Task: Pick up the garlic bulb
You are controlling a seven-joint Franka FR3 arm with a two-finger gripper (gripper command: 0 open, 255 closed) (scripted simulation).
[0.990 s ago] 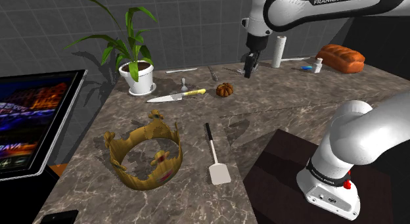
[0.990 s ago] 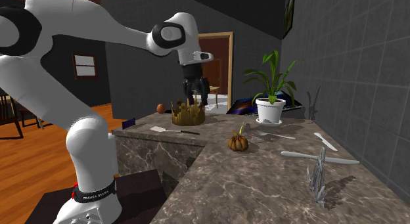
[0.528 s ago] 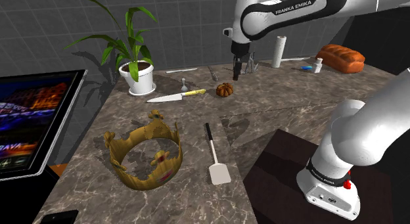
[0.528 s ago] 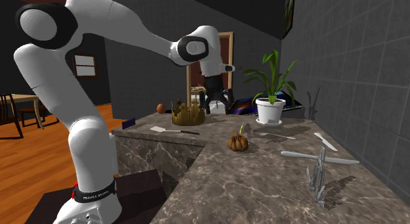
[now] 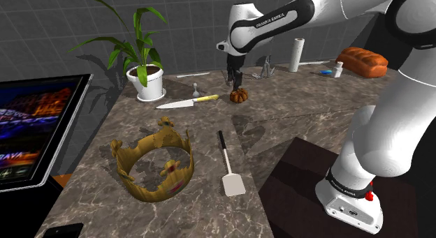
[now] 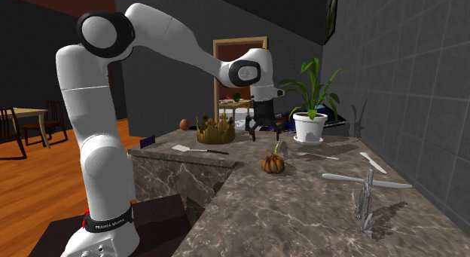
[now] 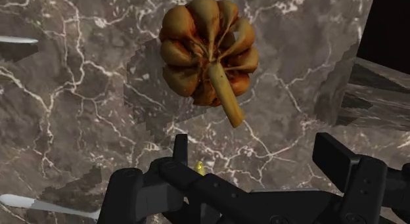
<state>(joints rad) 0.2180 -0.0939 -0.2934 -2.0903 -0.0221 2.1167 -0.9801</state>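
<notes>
grey tiled wall behind a veined stone counter — orange plank floor, wooden doorframe.

On the counter, the garlic bulb lies near the back wall, with the gripper just above it. To the shoulder view's left of the bulb lies a knife, and behind the knife stands a potted plant. Nearer the camera, a crown and a spatula lie side by side, the spatula on the right. An upright roll and a loaf sit at the back right.
</notes>
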